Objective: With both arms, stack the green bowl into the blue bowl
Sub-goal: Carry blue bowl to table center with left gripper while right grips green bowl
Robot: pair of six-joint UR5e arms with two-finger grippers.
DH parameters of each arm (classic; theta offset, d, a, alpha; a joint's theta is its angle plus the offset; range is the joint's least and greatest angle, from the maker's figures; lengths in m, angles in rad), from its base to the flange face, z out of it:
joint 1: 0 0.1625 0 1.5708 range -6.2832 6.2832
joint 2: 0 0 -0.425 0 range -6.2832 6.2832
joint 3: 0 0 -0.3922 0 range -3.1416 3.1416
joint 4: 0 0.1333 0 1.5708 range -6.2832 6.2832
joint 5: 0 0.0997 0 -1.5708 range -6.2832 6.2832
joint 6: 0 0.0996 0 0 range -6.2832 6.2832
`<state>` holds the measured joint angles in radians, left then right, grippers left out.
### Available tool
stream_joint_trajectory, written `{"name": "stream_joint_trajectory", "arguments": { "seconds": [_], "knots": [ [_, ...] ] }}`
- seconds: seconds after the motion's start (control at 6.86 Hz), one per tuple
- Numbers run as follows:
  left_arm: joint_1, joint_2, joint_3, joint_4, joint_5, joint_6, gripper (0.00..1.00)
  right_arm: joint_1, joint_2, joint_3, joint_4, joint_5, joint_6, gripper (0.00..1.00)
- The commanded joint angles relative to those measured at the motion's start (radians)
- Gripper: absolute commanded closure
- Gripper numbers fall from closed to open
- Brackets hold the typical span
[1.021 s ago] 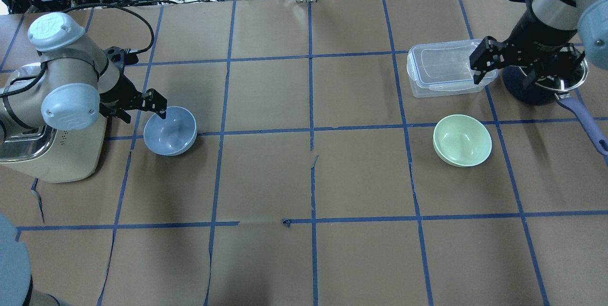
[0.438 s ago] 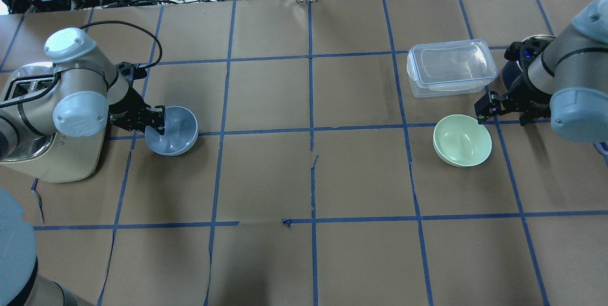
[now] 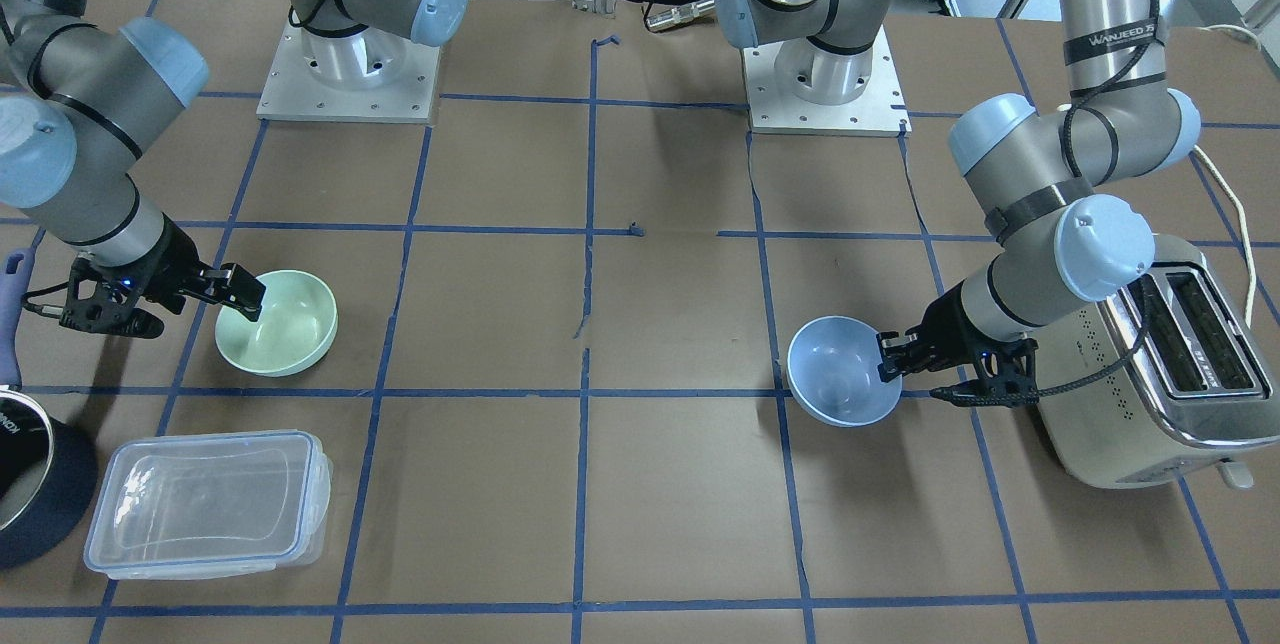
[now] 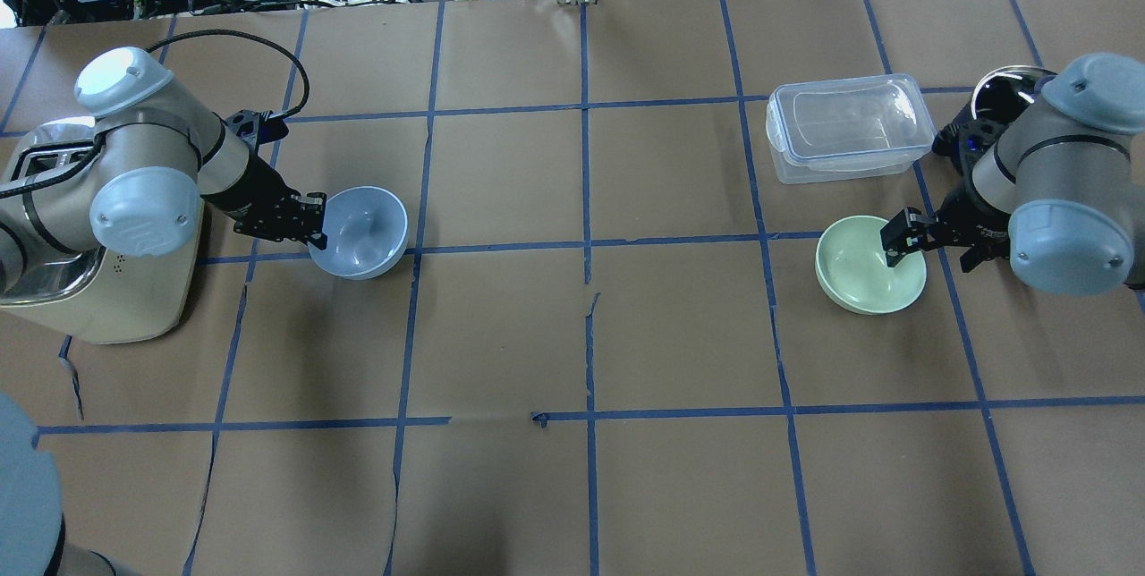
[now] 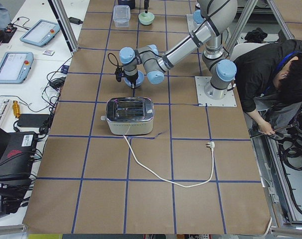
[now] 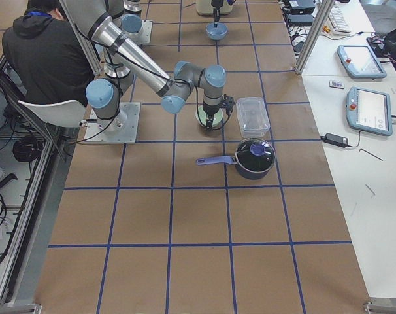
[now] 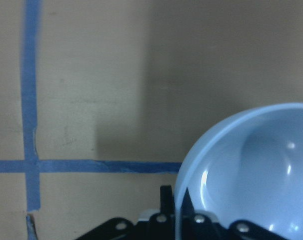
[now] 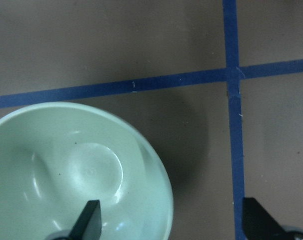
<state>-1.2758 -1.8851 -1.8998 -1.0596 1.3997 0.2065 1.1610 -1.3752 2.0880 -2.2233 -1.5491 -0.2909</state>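
Note:
The blue bowl (image 4: 365, 227) is at the table's left, tilted and held a little off the paper. My left gripper (image 4: 315, 224) is shut on its near-left rim; the left wrist view shows the rim (image 7: 180, 200) pinched between the fingers. In the front view the blue bowl (image 3: 838, 386) is beside the left gripper (image 3: 892, 356). The green bowl (image 4: 860, 270) sits upright on the table at the right. My right gripper (image 4: 930, 245) is open above its right rim, one finger (image 8: 89, 220) over the inside of the green bowl (image 8: 66, 170) and the other over the outside.
A toaster (image 4: 98, 299) stands just behind my left arm. A clear lidded container (image 4: 845, 127) lies beyond the green bowl. A dark pot (image 3: 25, 474) with a blue handle stands past my right arm. Blue tape lines cross the brown paper.
My left gripper has shut on the blue bowl's rim, then lifted and carried it to the right. My right arm has come down from over the container to just above the green bowl's rim.

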Motion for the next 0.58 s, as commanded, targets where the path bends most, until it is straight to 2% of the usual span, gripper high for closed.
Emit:
{"name": "stream_joint_trajectory", "arguments": {
  "seconds": [0.0,0.29,0.44],
  "knots": [
    [-0.090,0.040,0.005,-0.043,-0.134,-0.115,1.00,-0.012,0.034,0.003,-0.018,0.006,-0.002,0.00],
    [-0.326,0.005,0.049,0.039,-0.131,-0.413,1.00,-0.012,0.038,0.003,-0.015,0.052,0.001,0.49],
    [-0.417,-0.021,0.071,0.109,-0.113,-0.535,1.00,-0.012,0.038,0.003,-0.012,0.060,-0.001,0.78]
  ]
}}
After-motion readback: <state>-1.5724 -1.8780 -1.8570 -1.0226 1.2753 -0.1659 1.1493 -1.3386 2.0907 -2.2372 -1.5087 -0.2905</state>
